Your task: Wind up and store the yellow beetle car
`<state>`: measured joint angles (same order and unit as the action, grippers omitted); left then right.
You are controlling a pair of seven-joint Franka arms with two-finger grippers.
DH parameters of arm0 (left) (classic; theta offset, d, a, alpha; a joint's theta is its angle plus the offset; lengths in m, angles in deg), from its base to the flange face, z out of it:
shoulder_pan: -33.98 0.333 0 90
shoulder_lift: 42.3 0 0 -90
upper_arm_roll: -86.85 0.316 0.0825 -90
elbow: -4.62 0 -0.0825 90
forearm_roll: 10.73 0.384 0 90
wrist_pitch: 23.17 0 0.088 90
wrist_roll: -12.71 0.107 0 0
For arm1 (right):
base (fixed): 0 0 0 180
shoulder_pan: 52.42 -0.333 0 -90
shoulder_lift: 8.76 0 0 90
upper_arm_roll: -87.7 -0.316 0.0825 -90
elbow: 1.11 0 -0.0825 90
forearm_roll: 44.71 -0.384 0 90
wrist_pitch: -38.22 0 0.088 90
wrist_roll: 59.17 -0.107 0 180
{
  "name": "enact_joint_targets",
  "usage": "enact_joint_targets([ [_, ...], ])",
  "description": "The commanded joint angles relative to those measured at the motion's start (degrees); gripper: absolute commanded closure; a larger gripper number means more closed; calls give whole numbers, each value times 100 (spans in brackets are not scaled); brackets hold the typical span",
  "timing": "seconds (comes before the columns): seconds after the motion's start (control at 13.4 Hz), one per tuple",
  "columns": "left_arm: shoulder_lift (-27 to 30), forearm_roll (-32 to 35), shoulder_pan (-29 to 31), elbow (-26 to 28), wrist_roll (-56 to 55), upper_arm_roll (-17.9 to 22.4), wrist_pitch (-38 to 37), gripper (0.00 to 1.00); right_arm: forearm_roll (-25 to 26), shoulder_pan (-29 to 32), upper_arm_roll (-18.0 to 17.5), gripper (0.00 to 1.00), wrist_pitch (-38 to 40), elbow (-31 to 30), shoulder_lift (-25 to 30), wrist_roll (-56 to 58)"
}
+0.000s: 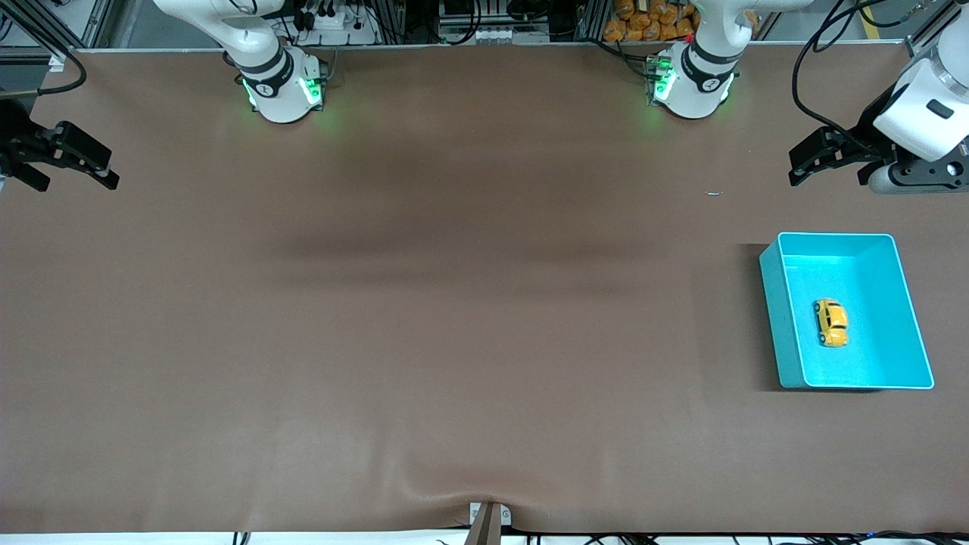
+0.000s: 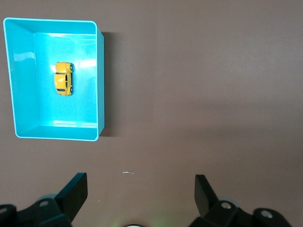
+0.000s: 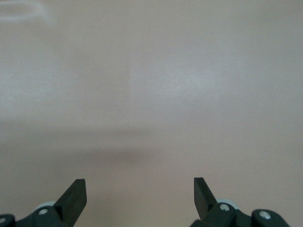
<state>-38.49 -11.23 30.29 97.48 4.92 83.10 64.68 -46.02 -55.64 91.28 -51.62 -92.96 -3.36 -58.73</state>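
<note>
1. Yellow beetle car (image 1: 830,322): looks like glossy painted plastic, smooth rounded shell catching a little light, dark windows.
2. Teal bin (image 1: 772,303): smooth plastic, and there's shine on its floor, bright patches near the car.
3. Table (image 1: 424,303): brown matt cover, soft-looking like a mat or cloth, rippling up at the edge nearest the front camera.
4. Left gripper (image 2: 140,191), right gripper (image 3: 140,194): matt black plastic-looking fingers, spread wide.
</note>
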Motion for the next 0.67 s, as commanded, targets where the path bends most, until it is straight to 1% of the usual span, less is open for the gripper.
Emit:
enact_joint_targets([
  [0.0, 42, -65, 0, -127, 85, 15, -127, 0, 0, -56, 29, 0, 72, 150, -57, -36],
  [0.6, 51, -47, 26, -136, 102, 23, -154, 0, 0, -73, 29, 0, 80, 220, -57, -27],
])
